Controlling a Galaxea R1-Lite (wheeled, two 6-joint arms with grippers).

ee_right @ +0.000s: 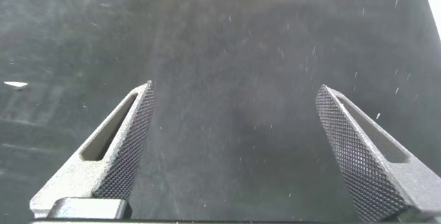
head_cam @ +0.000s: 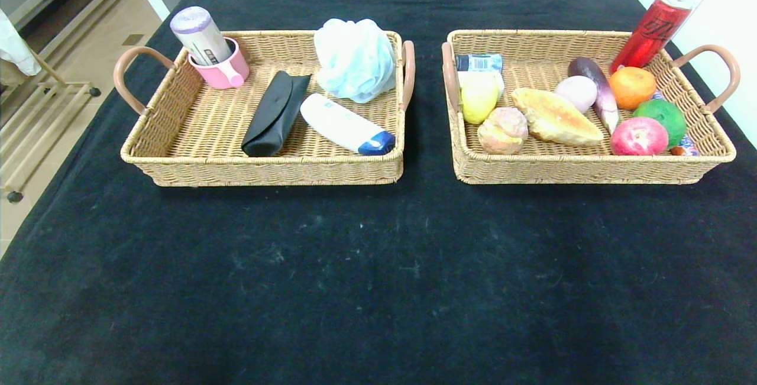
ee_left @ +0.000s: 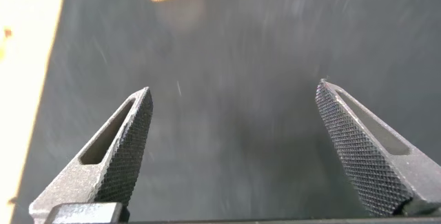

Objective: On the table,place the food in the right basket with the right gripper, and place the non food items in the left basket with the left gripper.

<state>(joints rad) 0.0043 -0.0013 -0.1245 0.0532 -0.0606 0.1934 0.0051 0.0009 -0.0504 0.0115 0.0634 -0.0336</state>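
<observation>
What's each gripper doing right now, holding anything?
Left gripper: open, empty, over the black cloth.
Right gripper: open, empty, also over bare cloth.

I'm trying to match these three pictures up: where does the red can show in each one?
Head view: the red can leans in the right basket's far right corner.
Left wrist view: not in it.
Right wrist view: not in it.
Shared landmark: the black tablecloth.

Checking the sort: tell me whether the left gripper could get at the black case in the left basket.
Probably yes. The black case lies flat and uncovered in the left basket, nothing on top of it, and the left gripper is open and empty.
</observation>
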